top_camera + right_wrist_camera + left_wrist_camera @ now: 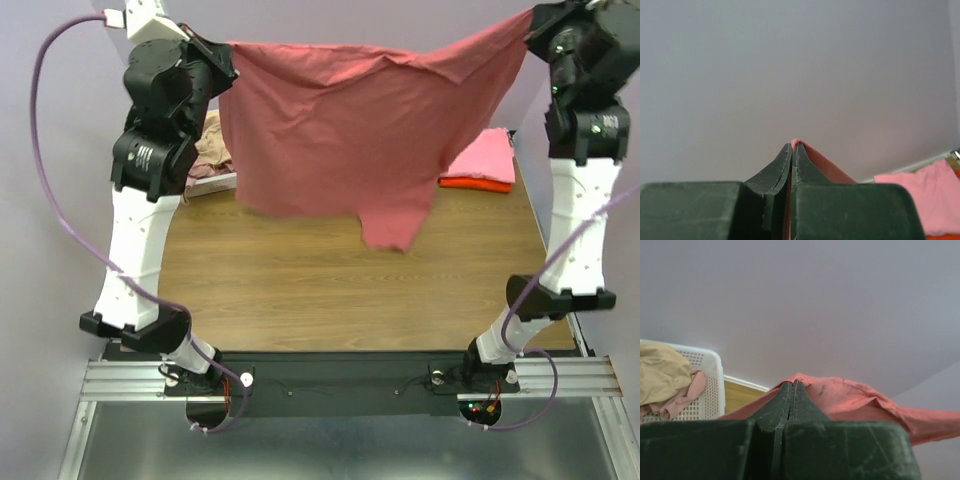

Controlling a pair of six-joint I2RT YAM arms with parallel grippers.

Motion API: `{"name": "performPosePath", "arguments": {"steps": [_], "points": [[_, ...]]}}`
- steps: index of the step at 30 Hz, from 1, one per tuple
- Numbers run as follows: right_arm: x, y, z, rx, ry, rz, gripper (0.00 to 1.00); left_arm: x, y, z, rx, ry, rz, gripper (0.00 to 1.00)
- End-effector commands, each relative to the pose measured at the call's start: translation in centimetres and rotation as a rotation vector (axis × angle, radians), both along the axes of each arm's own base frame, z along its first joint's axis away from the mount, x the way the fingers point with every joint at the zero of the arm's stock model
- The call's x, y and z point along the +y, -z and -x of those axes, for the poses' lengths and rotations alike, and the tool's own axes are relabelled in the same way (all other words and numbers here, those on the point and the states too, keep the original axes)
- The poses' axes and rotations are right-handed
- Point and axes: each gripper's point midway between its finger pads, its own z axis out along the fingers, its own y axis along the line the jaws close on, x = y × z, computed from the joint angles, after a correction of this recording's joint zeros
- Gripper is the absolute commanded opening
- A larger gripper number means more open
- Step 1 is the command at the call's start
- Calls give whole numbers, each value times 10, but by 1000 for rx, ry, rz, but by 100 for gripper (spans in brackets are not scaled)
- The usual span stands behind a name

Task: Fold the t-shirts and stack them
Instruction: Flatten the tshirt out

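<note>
The dusty red t-shirt (330, 130) hangs spread in the air above the far half of the table, one sleeve drooping lowest at the middle. My left gripper (225, 50) is shut on its upper left corner; the cloth (850, 397) runs off to the right of the jaws (792, 385). My right gripper (530, 22) is shut on its upper right corner, and a red edge (820, 162) shows beside the jaws (793, 146). A folded bright pink shirt (485, 158) lies on an orange-red one (475, 183) at the far right; the pink one also shows in the right wrist view (922, 197).
A white lattice basket (710, 385) at the far left holds a tan shirt (662, 370) and a pale rose one (682, 397); they show behind my left arm (210, 150). The wooden table (330, 290) lies under the hanging shirt.
</note>
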Motion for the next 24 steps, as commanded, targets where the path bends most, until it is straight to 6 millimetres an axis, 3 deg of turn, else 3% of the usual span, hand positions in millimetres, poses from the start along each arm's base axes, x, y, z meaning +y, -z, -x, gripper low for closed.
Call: {"name": "performPosePath", "arguments": {"steps": [1, 4, 5, 6, 7, 9, 10, 11, 12, 13, 14, 15, 16, 17, 19, 20, 22, 24], "points": [[-5, -96, 89, -310, 19, 8, 0, 19, -64, 56, -207, 21, 33, 0], [-6, -75, 91, -252, 23, 22, 0, 20, -48, 65, -200, 33, 37, 0], [-7, -69, 91, -234, 32, 35, 0, 14, -12, 51, -125, 37, 15, 0], [-7, -56, 96, -203, 33, 37, 0, 19, -9, 64, -134, 38, 24, 0], [-8, -48, 97, -182, 36, 47, 0, 15, 31, 53, -63, 34, 12, 0], [-6, -25, 101, -130, 26, 62, 1, 18, 68, 54, -12, 19, 16, 0], [-5, 2, 109, -77, 18, 65, 1, 21, 104, 60, 24, 9, 30, 0], [-5, 25, 109, -32, 18, 57, 0, 23, 124, 63, 48, 3, 39, 0], [-5, 45, 113, 5, 17, 52, 0, 27, 132, 79, 35, 11, 68, 0], [-5, 103, 105, 123, 12, 43, 0, 26, 145, 81, 31, 24, 86, 0], [-4, 108, 130, 99, 8, 0, 0, 21, 199, 80, 126, 34, 101, 0], [0, 123, 141, 115, -10, -17, 0, 16, 209, 90, 130, 76, 118, 0], [1, 172, 141, 212, -16, -36, 0, 14, 229, 94, 161, 92, 124, 0], [2, 181, 164, 212, -17, -93, 0, 10, 277, 97, 255, 98, 149, 0], [4, 216, 177, 267, -12, -156, 0, 7, 312, 110, 308, 128, 183, 0], [6, 245, 189, 311, -20, -183, 0, 5, 355, 118, 394, 127, 203, 0], [9, 282, 200, 399, -26, -189, 0, -1, 389, 135, 449, 177, 226, 0], [3, 322, 216, 525, 18, -190, 0, -4, 407, 145, 479, 207, 247, 0]]}}
